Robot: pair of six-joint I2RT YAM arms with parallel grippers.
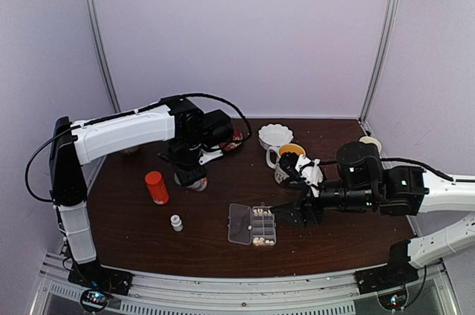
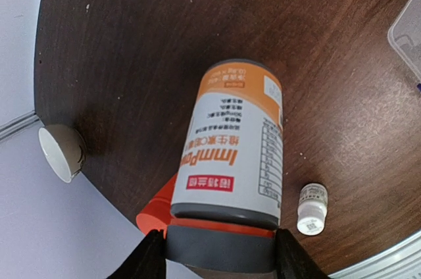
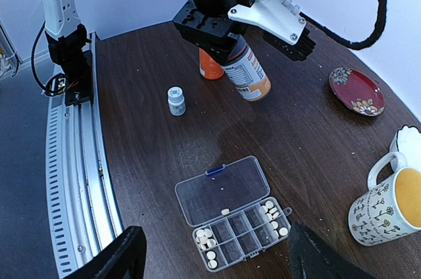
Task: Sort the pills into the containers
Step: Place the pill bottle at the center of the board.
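Note:
The clear pill box lies open on the dark table, its lid flat beside it. Cream pills fill the cells at one end and at the other end; the middle cells are empty. One pill rests on the lid's edge. My right gripper hovers open above the box, nothing between its fingers. My left gripper is shut on the grey cap of a white-and-orange labelled bottle, tilted with its base towards the table. From above, the box lies between both grippers.
An orange bottle and a small white bottle stand left of the box. A mug, a white scalloped bowl and a red plate sit behind. A pale bowl lies at the table's left edge.

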